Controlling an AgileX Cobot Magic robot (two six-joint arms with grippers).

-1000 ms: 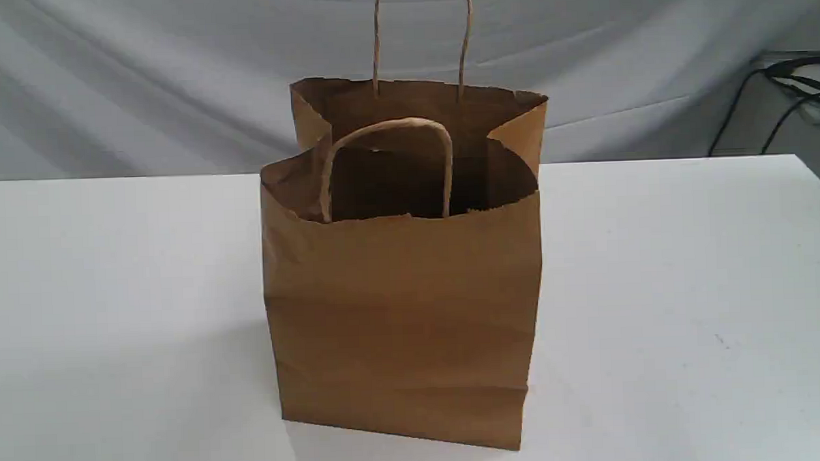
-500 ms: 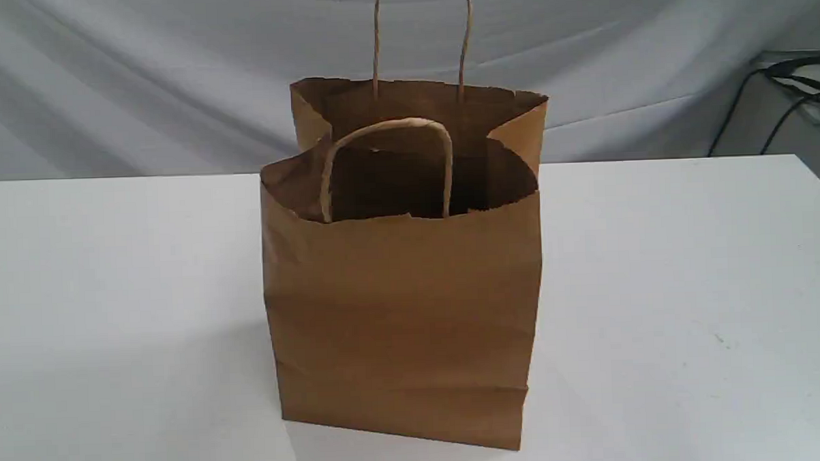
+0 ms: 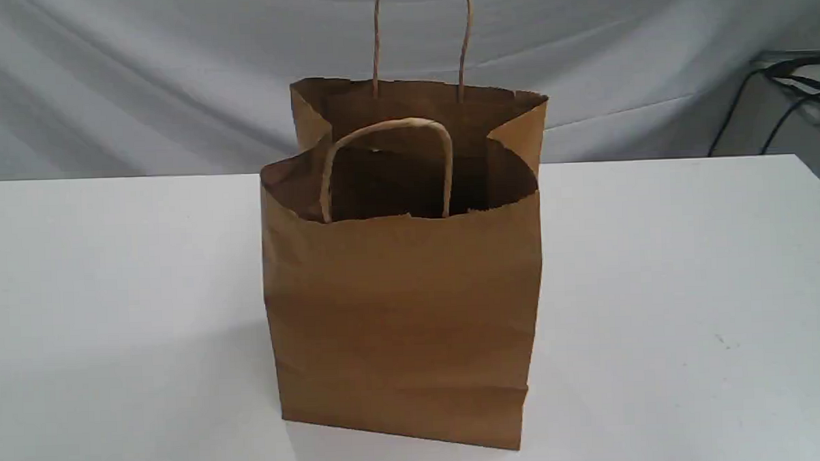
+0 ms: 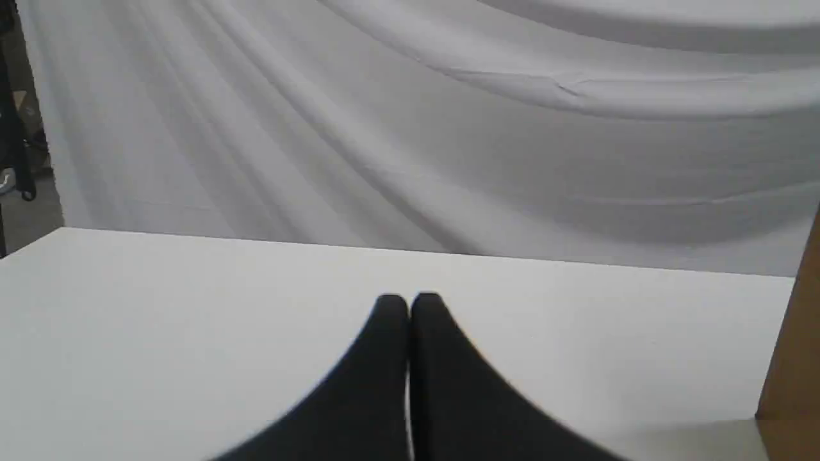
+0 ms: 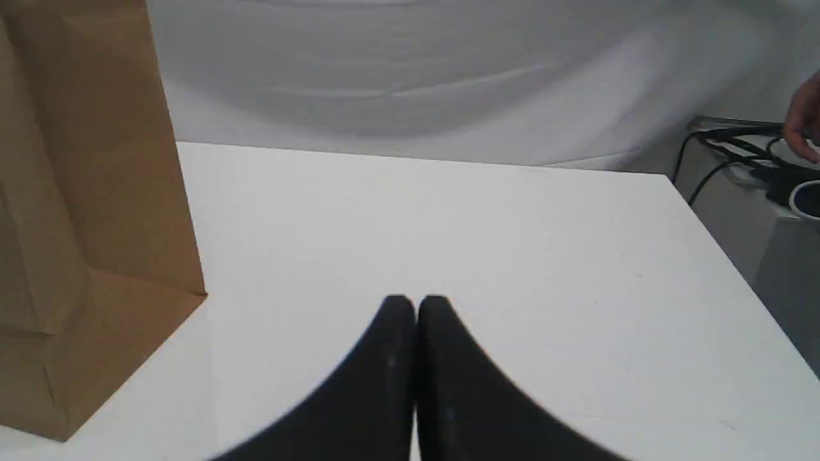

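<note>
A brown paper bag (image 3: 402, 312) stands upright and open in the middle of the white table (image 3: 691, 261), its two twisted handles raised. Neither arm shows in the exterior view. My left gripper (image 4: 409, 299) is shut with nothing in it, hovering over bare table, and only a sliver of the bag (image 4: 794, 358) shows at the frame's edge. My right gripper (image 5: 415, 301) is also shut and empty above the table, with the bag (image 5: 90, 211) standing off to one side of it, apart from the fingers.
A grey cloth backdrop (image 3: 139, 83) hangs behind the table. Black cables (image 3: 800, 87) lie past the table's far right corner, and beside the cables (image 5: 737, 144) in the right wrist view are a person's hand (image 5: 804, 121) and a white cup rim (image 5: 806, 202).
</note>
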